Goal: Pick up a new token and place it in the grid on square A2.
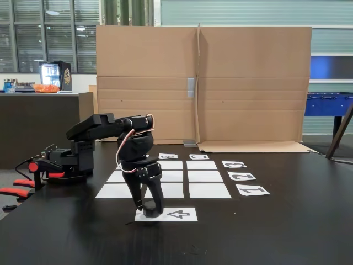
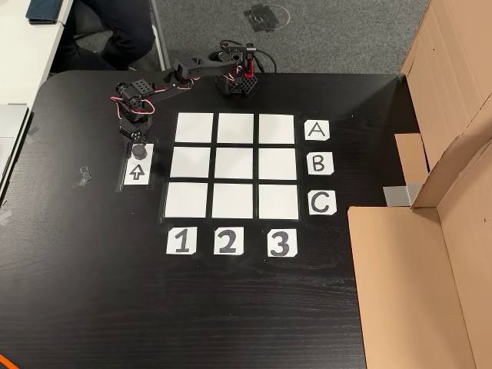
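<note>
Black two-finger gripper (image 1: 150, 208) points straight down over the white paper sheet printed w/ an arrow (image 1: 175, 214), fingers either side of the small dark grey round puck token (image 1: 150, 210), which sits on that sheet's left end in the fixed view. Jaws look closed onto the token but contact is hard to confirm at this res; token looks to be resting on the paper. In the other view the token (image 2: 137, 150) sits at the sheet's top end, above the arrow, w/ the gripper (image 2: 137, 146) right over it. 3x3 grid of blank white paper rectangles (image 2: 234, 166) lies beside it, all nine squares bare, incl. square A2 (image 2: 235, 127). Black tabletop (image 2: 231, 307), brown cardboard wall (image 1: 204, 83) behind.
</note>
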Motion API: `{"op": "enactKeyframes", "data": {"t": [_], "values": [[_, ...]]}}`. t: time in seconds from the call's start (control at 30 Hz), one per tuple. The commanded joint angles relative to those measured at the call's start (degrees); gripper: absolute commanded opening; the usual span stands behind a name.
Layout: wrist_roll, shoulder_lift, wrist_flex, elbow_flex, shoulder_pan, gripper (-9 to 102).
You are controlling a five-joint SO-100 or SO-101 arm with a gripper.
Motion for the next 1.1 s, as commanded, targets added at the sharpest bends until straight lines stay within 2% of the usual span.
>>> {"op": "enactKeyframes", "data": {"t": [0.0,0.4,0.57,1.07], "values": [[-0.62,0.35,-0.53,-2.2,-0.97,26],[-1.41,-0.18,-0.53,-2.46,-2.64,25],[-1.49,-0.44,-0.53,-2.55,-2.81,20],[-1.05,-0.53,-0.53,-3.16,-2.11,23]]}}
